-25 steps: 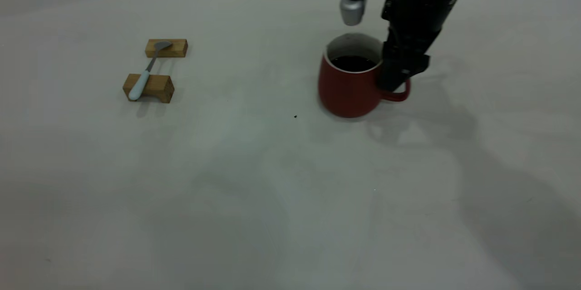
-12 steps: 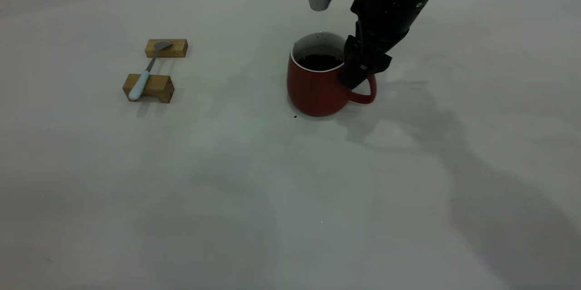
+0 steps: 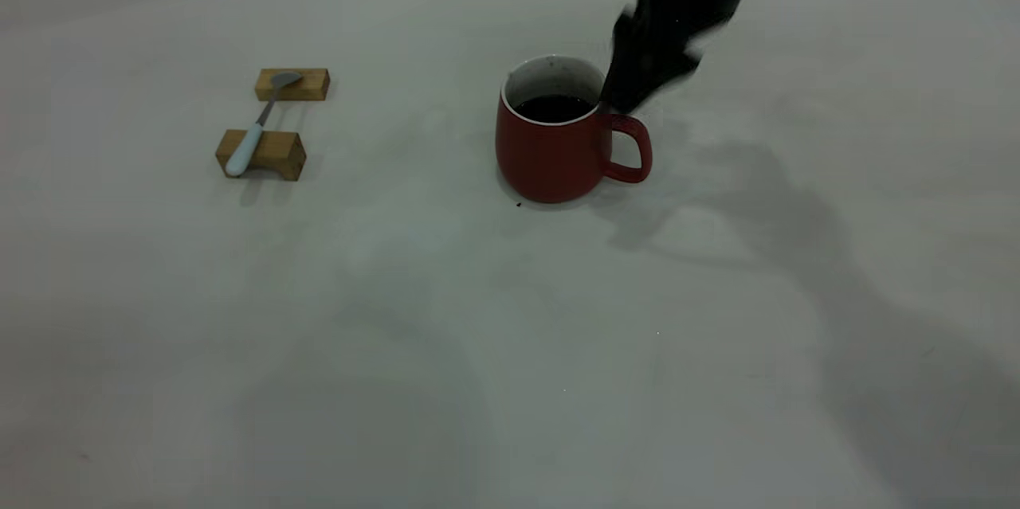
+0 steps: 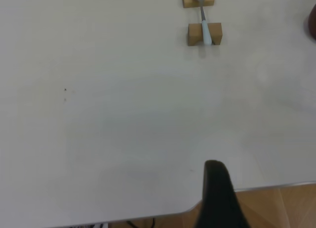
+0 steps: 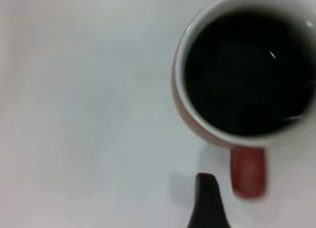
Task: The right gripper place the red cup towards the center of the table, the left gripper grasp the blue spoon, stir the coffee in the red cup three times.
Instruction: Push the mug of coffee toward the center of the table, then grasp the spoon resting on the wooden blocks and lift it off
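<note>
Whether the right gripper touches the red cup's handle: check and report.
Apart. In the right wrist view, a strip of bare table separates the right gripper from the handle of the red cup.

Red cup (image 3: 550,150) upright mid-table, coffee (image 3: 554,107) inside, blue spoon (image 3: 253,130) bridging two blocks

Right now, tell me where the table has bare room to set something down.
The table is bare across the whole near half, and between the wooden blocks holding the blue spoon and the red cup. Right of the cup is bare too, but the right gripper hangs just above the handle, so that side is crowded.
</note>
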You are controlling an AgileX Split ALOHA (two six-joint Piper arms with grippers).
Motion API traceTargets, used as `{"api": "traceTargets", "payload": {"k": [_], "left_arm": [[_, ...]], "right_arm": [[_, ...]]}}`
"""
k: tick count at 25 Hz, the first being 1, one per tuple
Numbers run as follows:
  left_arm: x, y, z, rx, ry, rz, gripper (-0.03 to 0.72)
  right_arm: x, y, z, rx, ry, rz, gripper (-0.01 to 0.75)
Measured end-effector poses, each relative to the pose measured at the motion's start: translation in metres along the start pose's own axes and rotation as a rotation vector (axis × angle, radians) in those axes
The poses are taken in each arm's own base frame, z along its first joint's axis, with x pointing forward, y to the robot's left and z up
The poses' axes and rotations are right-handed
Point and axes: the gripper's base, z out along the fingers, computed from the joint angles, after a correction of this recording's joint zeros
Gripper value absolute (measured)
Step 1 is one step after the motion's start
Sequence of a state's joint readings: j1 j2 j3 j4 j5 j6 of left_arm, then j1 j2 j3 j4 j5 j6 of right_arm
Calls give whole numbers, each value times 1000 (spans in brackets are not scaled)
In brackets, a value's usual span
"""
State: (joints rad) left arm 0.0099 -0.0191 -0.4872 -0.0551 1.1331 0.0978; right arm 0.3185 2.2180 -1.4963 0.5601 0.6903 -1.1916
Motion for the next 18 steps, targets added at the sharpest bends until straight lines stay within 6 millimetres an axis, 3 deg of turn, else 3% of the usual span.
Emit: {"api": "traceTargets", "payload": {"k": [4, 8, 10, 14, 18], "left_arm": [[0, 0, 0, 0, 0, 0, 555], [0, 0, 0, 0, 0, 0, 555], [0, 0, 0, 0, 0, 0, 555], [0, 0, 0, 0, 0, 0, 555], [0, 0, 0, 0, 0, 0, 555]], "right_arm": [[-16, 5, -85, -5, -62, 102, 593], [-27, 29, -170, 28, -110, 159, 593], [-26, 45, -203, 44, -90, 197, 593], [-18, 75, -258, 84, -54, 300, 593], [-10, 101, -296, 156, -103, 385, 593]]}}
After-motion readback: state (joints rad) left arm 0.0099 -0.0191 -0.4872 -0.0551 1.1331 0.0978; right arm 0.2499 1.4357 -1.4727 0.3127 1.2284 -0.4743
